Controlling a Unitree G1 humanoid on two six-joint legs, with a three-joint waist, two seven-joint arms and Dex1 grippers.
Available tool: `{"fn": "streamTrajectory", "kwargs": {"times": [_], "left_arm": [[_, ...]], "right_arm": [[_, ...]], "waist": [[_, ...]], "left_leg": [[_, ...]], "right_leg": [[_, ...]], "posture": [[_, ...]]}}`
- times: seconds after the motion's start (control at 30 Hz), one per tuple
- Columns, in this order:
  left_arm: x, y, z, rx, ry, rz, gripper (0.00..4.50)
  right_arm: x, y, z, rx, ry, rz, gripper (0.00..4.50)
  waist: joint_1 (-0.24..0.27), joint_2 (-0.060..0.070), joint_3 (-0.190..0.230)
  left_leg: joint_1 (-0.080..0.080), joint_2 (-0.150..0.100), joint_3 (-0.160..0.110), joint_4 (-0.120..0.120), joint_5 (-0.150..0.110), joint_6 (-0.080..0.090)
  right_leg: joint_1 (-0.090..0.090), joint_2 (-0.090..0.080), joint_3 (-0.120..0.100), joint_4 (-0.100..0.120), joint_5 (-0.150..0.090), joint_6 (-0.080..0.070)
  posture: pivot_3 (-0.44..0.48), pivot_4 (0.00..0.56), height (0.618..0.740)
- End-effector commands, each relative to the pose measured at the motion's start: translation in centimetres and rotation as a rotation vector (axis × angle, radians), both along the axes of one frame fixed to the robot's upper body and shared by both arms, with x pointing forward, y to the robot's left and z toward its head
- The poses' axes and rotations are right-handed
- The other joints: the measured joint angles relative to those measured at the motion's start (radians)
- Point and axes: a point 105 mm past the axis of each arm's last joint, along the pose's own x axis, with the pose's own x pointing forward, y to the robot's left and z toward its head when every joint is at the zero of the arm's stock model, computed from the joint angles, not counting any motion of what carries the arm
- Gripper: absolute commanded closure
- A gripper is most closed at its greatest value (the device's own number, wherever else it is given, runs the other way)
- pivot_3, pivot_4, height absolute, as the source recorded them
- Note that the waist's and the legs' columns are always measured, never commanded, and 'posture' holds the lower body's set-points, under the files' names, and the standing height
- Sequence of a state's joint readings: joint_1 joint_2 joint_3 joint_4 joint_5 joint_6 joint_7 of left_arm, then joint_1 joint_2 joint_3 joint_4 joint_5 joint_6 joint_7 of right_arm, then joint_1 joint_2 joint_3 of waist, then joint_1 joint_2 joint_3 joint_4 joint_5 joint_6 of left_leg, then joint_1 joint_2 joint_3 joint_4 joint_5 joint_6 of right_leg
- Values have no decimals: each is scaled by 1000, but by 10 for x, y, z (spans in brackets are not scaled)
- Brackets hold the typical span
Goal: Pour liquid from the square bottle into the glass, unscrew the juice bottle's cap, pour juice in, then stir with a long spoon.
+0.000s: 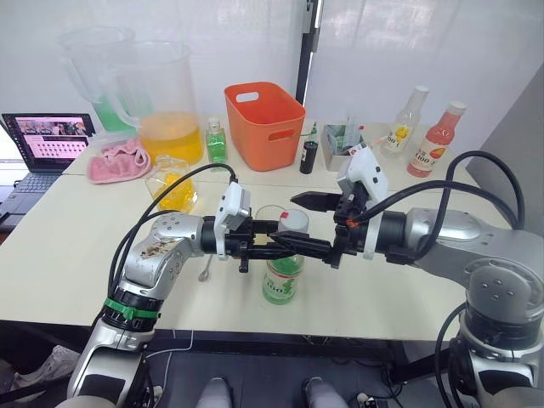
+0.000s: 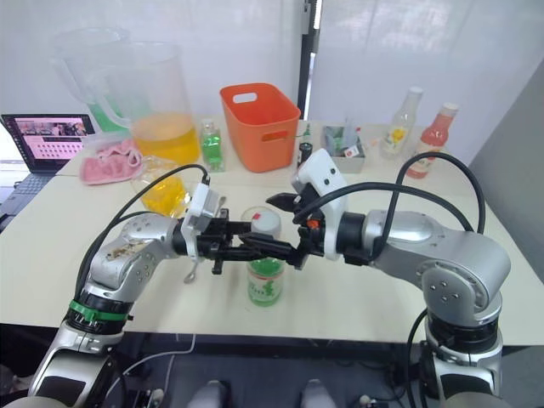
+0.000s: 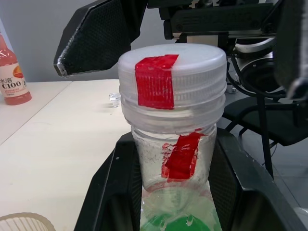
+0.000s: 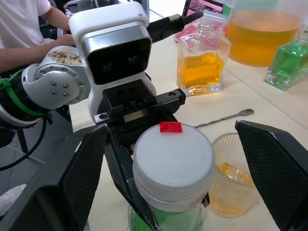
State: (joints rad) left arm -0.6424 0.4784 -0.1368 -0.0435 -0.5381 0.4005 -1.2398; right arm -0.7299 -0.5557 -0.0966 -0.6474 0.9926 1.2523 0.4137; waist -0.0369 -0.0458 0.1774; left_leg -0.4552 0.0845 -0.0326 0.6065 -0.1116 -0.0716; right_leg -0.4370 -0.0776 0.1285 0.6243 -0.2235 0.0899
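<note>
My left pincer (image 1: 274, 241) is clamped on the neck of the juice bottle (image 1: 281, 279), just under the cap (image 3: 172, 82), bracing the green-labelled bottle upright on the counter (image 1: 68, 246) so it cannot turn when the lid is twisted. My right pincer (image 4: 175, 159) hovers at cap height with its black fingers (image 4: 276, 168) spread wide to either side of the white cap, not yet touching it; the strip of red tape faces my left wrist camera. By my reading, the unscrewing step is about to start: closing squarely on the ribbed rim comes next, and a slack or off-centre bite could slip on the plastic or tip the bottle. The glass (image 4: 233, 176) stands just behind the bottle with a shallow pool of yellow-orange liquid at its bottom, so the first pour looks done. The square bottle (image 4: 202, 60) sits farther back on my left, upright and partly full, and the long spoon (image 4: 224, 118) lies flat on the counter between it and the glass, waiting for the stir.
</note>
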Motion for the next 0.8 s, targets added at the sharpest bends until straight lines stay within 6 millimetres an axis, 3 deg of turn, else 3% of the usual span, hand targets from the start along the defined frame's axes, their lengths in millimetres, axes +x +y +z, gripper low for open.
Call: {"fn": "streamTrajectory", "kwargs": {"times": [0.03, 0.2, 0.67, 0.8], "left_arm": [[2, -3, -11, 35, 17, 3, 3092], [3, -3, -11, 36, 13, 7, 3092], [2, 0, -7, 59, -22, 41, 3092], [-2, 1, -2, 46, -21, 60, 3092]], "right_arm": [[-2, -1, 8, 30, -31, -5, 1160], [-1, -1, 6, 25, -24, -7, 2759], [0, 2, -4, -74, -20, 142, 2824], [0, 7, -1, -143, -78, 336, 2824]], "waist": [[0, 0, 0], [0, 0, 0], [-1, 0, 0], [-7, 0, 0]], "left_leg": [[0, 0, 0, 0, 0, 0], [0, 0, 0, 0, 0, 0], [0, 0, 0, 0, 0, 0], [1, 0, 0, 0, 0, 0]], "right_leg": [[0, 0, 0, 0, 0, 0], [0, 0, 0, 0, 0, 0], [1, 0, 0, -1, 0, 0], [0, 0, 0, -1, 0, 0]], "posture": [[0, 150, 722], [0, 150, 722], [0, 150, 722], [0, 150, 722]]}}
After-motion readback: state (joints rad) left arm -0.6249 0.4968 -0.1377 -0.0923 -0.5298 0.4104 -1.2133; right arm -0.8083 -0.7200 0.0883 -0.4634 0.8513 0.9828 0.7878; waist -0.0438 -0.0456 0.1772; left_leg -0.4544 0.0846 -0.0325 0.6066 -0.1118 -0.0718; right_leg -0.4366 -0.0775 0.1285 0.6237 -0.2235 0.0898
